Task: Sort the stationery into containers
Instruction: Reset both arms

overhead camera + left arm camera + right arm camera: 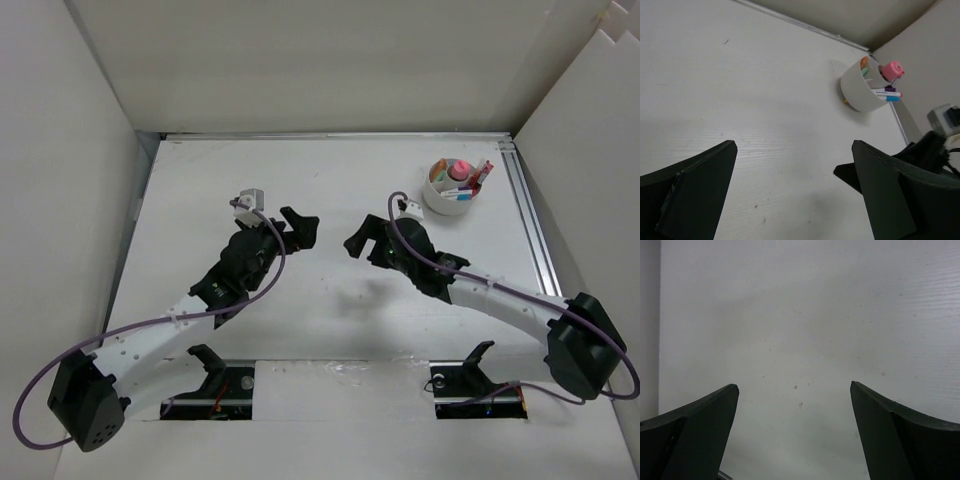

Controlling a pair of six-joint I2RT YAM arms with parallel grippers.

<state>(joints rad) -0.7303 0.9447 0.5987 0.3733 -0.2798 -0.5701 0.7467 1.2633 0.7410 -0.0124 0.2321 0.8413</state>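
Both grippers hang with fingers spread and nothing between them, and the filled cup stands off to one side.

The left gripper [302, 222] and the right gripper [357, 238] face each other over the table [330, 330], fingers wide apart. The white cup [447, 202] stands beyond the right gripper's fingers and behind them, and it is well ahead and to the right of the left fingers [705, 170]. The stationery [461, 172] sits in the cup. A pink piece [892, 69] tops it, and pens [887, 93] jut over the rim with their lower ends hidden. Their number and compartments are hard to make out. Between the right fingers [695, 425], the wrist camera shows only table, and both fingers are cut off by the frame edge.
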